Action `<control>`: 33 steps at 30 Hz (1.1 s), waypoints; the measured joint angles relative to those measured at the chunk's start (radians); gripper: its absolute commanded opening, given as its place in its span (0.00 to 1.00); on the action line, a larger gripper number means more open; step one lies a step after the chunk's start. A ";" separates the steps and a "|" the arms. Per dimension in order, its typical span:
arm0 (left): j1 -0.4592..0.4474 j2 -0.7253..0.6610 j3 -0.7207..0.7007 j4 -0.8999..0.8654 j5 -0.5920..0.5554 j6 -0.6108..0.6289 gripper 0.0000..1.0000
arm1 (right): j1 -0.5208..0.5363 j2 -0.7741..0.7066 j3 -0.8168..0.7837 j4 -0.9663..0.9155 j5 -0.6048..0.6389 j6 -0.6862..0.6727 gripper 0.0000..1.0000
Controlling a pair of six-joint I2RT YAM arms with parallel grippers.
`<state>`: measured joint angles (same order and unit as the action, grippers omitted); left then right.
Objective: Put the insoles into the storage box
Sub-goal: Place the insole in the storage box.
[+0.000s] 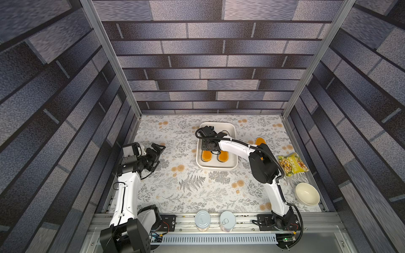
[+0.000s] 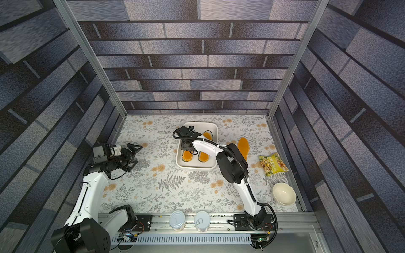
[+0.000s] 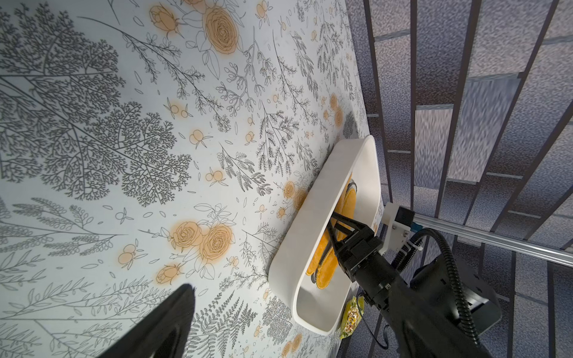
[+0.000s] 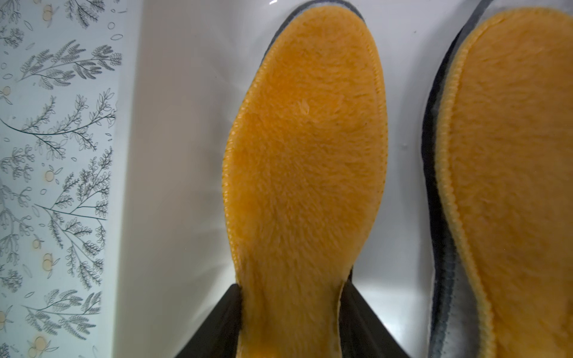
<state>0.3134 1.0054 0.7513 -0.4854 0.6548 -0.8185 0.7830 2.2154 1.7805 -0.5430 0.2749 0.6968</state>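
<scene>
The white storage box (image 1: 217, 168) (image 2: 195, 168) stands at the back middle of the flowered table. Orange insoles (image 1: 206, 155) (image 2: 203, 156) lie in it in two stacks, with grey felt insoles (image 4: 446, 279) under them. My right gripper (image 1: 211, 151) (image 4: 293, 288) reaches down into the box, and both its fingers (image 4: 223, 316) press the edges of the top orange insole (image 4: 307, 173), which lies flat. Another orange insole (image 1: 260, 141) (image 2: 243, 146) lies on the table right of the box. My left gripper (image 1: 161, 149) (image 2: 138, 147) hovers open and empty at the left, and both of its fingers (image 3: 167, 322) show in the left wrist view.
A yellow snack bag (image 1: 292, 164) and a round cream bowl (image 1: 306, 193) sit along the right edge. Two cans (image 1: 202, 220) (image 1: 228, 220) stand on the front rail. The right arm's elbow hangs over the table between the box and the snack bag.
</scene>
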 measured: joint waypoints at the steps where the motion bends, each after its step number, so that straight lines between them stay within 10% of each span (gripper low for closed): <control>1: 0.000 0.000 0.000 0.000 0.000 0.000 1.00 | 0.000 -0.002 -0.001 0.002 0.000 -0.001 0.60; 16: -0.005 0.000 0.000 0.000 0.000 0.000 1.00 | -0.001 -0.085 -0.038 0.011 0.000 -0.027 0.79; 33: -0.103 0.024 0.006 0.023 -0.009 0.007 1.00 | -0.140 -0.615 -0.392 0.007 0.006 -0.100 0.86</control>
<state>0.2100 1.0290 0.7570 -0.4625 0.6460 -0.8112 0.6426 1.6005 1.3888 -0.5358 0.2813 0.5972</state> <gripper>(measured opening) 0.997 0.861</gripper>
